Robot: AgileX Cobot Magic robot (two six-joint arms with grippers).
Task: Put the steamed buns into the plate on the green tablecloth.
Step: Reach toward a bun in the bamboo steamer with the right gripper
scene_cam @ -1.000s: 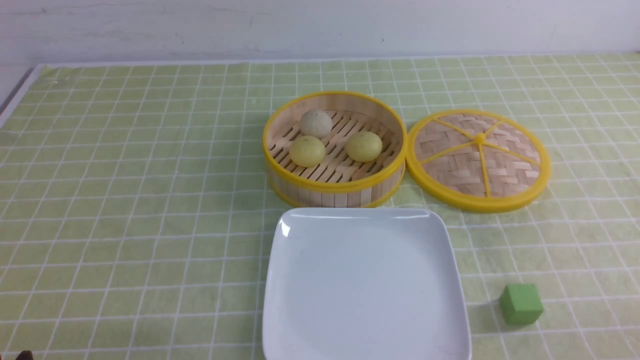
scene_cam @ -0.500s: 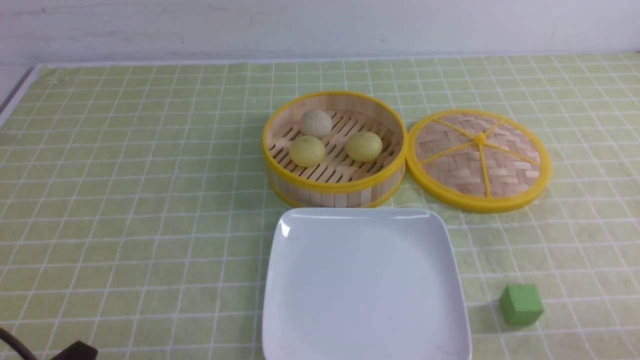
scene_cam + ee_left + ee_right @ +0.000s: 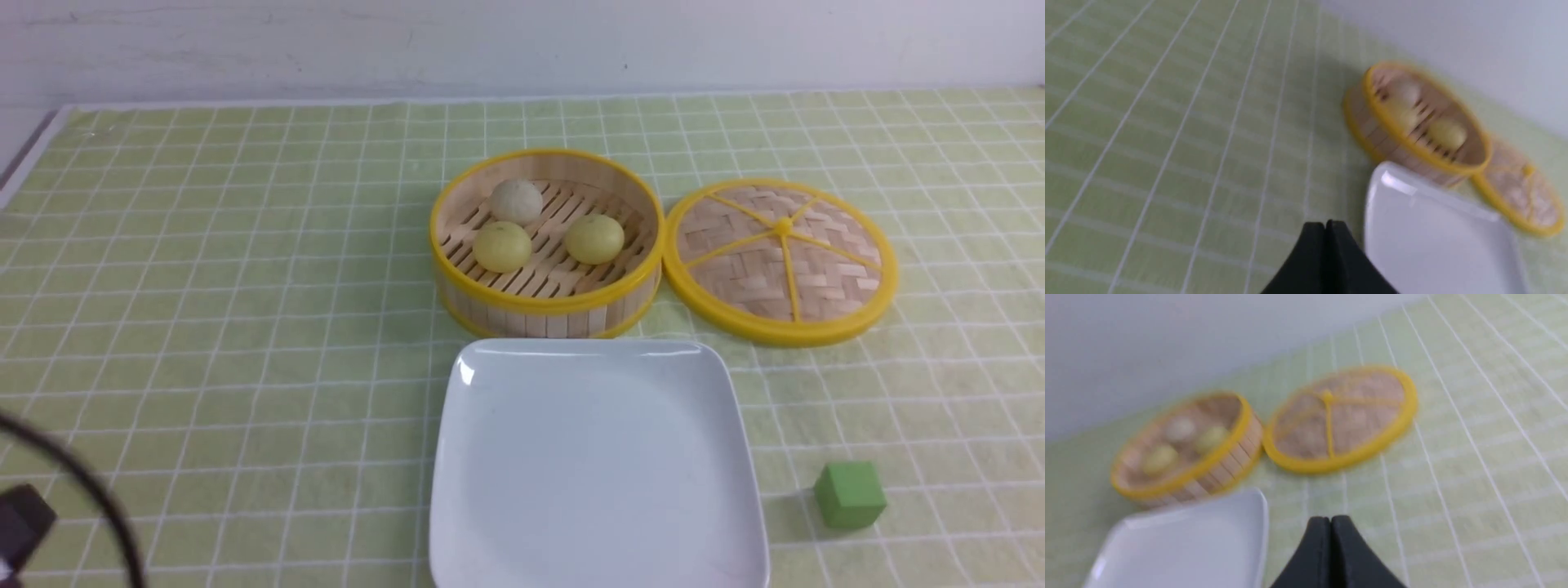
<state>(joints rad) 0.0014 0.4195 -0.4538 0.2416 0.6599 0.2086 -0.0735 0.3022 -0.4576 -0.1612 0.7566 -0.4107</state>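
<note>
Three steamed buns lie in the open bamboo steamer: a greyish-beige one at the back, a pale yellow one at front left, another pale yellow one at right. The white square plate sits empty in front of the steamer on the green tablecloth. My left gripper is shut and empty, high over the cloth, left of the plate. My right gripper is shut and empty, right of the plate. In the front view only a dark part of the left arm shows.
The steamer's woven yellow-rimmed lid lies flat to the right of the steamer. A small green cube sits at the front right of the plate. A white wall stands behind the table's far edge.
The left arm has come further into the front view at the bottom left and risen. Buns, steamer, lid, plate and cube have not moved.
</note>
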